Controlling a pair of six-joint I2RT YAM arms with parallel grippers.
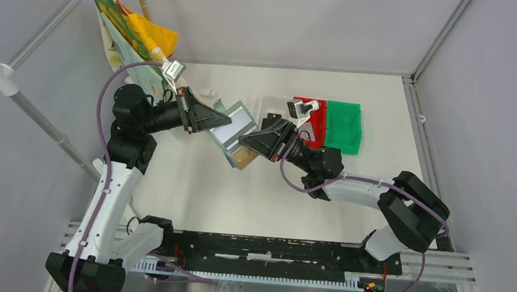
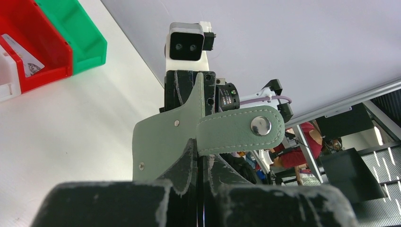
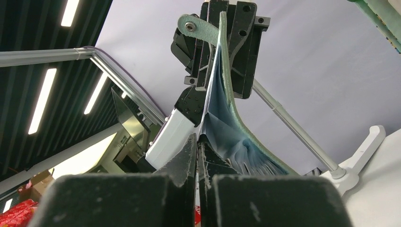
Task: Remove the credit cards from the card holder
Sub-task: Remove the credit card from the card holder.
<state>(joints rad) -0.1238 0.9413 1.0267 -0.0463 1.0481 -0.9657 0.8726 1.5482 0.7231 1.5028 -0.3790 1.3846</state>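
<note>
The grey-green card holder (image 1: 233, 124) hangs above the table between both grippers. My left gripper (image 1: 221, 121) is shut on its outer flap; the left wrist view shows the flap (image 2: 161, 137) and snap tab (image 2: 241, 128) rising from my shut fingers (image 2: 187, 163). My right gripper (image 1: 243, 143) is shut on a thin edge at the holder's open side, where a tan-gold card (image 1: 243, 160) sticks out. The right wrist view shows the pale-blue pockets (image 3: 222, 118) fanned open above my shut gripper (image 3: 197, 140). A silvery-white card (image 2: 26, 59) lies in the red bin. The black card is partly hidden.
White bin (image 1: 273, 107), red bin (image 1: 317, 132) and green bin (image 1: 345, 127) stand in a row at the back right, behind the right wrist. A colourful bag (image 1: 135, 39) hangs at the back left beside a white pole (image 1: 28, 110).
</note>
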